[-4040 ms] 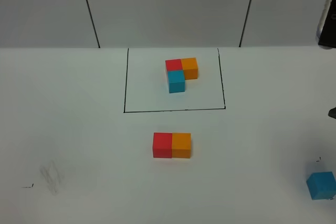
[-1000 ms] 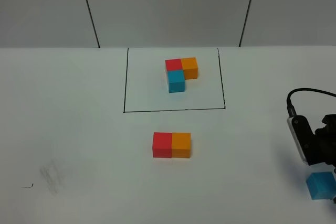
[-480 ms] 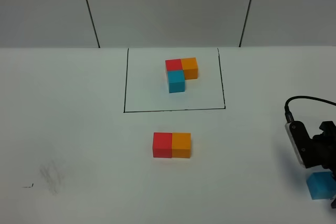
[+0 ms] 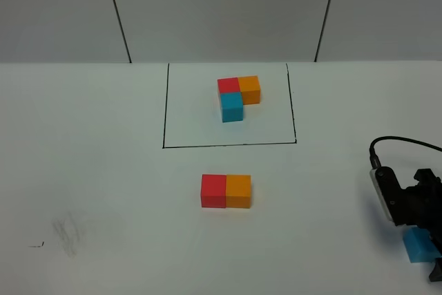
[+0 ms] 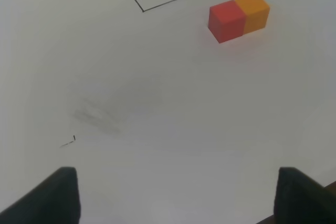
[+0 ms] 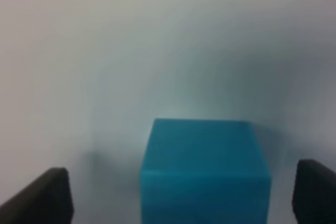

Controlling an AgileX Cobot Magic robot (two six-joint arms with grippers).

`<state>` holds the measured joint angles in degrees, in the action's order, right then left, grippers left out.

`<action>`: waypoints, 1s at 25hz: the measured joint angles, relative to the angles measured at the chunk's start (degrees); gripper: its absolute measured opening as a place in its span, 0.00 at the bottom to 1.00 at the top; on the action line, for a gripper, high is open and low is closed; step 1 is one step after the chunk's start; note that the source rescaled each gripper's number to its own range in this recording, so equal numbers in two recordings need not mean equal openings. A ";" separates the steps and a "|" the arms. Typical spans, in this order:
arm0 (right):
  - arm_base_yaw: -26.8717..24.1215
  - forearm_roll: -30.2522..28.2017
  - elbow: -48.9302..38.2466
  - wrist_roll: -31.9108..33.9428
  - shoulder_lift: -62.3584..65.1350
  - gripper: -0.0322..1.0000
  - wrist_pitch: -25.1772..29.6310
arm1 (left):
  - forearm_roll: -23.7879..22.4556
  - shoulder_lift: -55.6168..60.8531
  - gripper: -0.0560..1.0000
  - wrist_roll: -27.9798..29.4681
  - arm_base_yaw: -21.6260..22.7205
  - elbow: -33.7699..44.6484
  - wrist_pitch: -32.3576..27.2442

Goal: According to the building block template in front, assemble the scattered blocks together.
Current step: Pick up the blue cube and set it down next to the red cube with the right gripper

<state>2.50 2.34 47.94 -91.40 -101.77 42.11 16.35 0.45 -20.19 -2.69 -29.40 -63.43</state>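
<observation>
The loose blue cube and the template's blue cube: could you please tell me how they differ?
The template's blue cube sits inside the black frame, against the template's red cube; the loose blue cube lies outside that frame, far to the right, touching no other cube. The open right claw straddles the loose blue cube; no claw is near the template's blue cube. Both are light blue and look equal in size.
</observation>
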 joint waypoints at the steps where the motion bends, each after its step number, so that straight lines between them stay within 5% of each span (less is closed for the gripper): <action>1: 0.00 0.00 0.00 0.00 -0.57 0.78 -0.12 | 0.00 0.00 0.86 0.00 0.00 0.00 0.00; 12: 0.00 0.00 0.00 0.00 -2.01 0.68 -0.67 | 0.00 0.00 0.86 0.00 0.00 0.00 0.00; 22: 0.00 0.00 0.00 0.00 -2.06 0.26 -0.50 | 0.00 0.00 0.86 0.00 0.00 0.00 0.00; 25: 0.00 0.00 0.02 0.00 -2.06 0.22 -0.44 | 0.00 0.00 0.86 0.00 0.00 0.00 0.00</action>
<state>2.50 2.34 47.96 -91.40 -103.83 41.67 16.35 0.45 -20.19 -2.69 -29.40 -63.43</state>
